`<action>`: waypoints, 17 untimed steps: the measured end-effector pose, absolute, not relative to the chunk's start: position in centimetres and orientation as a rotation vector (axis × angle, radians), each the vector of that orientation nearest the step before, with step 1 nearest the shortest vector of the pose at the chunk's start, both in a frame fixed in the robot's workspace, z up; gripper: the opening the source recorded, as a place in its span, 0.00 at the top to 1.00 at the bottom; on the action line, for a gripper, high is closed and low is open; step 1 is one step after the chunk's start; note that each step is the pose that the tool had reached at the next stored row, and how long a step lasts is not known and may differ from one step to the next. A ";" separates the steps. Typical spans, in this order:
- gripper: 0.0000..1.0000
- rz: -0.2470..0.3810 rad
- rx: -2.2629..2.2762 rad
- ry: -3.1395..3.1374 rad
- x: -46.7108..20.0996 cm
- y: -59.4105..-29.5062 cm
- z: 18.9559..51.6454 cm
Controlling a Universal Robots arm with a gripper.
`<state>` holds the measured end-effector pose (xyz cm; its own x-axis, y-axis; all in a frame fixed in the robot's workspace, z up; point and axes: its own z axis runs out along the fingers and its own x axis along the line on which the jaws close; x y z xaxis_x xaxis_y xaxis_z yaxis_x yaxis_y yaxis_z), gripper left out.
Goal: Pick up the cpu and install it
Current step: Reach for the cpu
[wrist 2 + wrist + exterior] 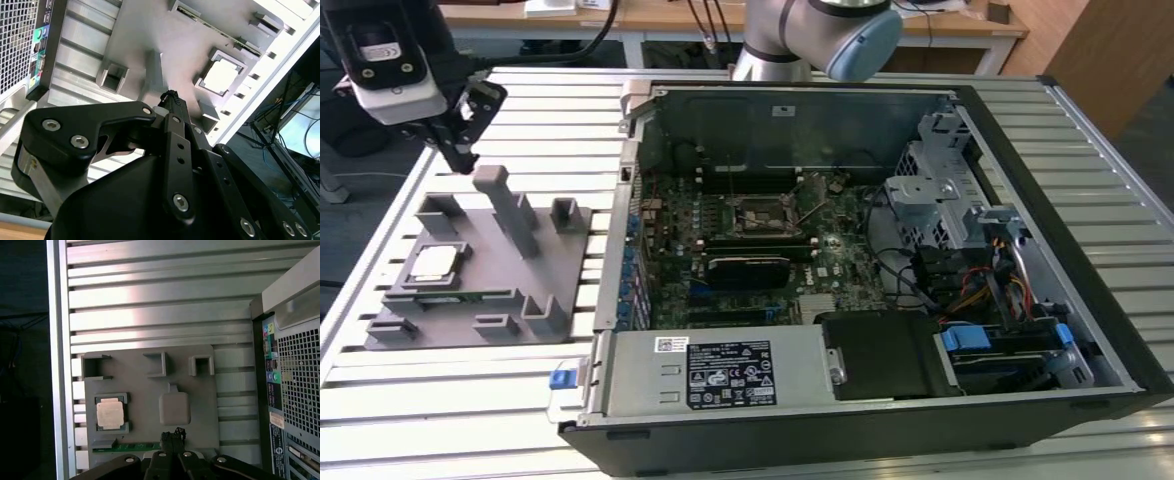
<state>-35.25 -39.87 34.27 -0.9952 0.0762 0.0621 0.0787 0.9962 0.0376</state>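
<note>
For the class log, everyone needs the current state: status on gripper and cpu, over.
Gripper shut, empty, above grey fixture. Cpu in its fixture pocket, untouched. Upright post close by gripper.

In the second wrist view the hand (170, 96) hides much of the grey holder tray (150, 30), while in the first wrist view the hand's body and the computer case (295, 390) run off the picture's edge.

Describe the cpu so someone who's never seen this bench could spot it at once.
To the exterior view's left of the open computer case lies a grey holder plate. The cpu sits in a square pocket on its side away from the case. It is the only pale, silvery square there; the neighbouring memory stick is thin and green.
</note>
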 end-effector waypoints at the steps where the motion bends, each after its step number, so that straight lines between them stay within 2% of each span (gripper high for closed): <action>1: 0.89 -0.062 -0.120 -3.076 -35.4 -39.9 34.2; 17: 0.89 -0.060 -0.119 -3.058 -38.6 -39.9 33.5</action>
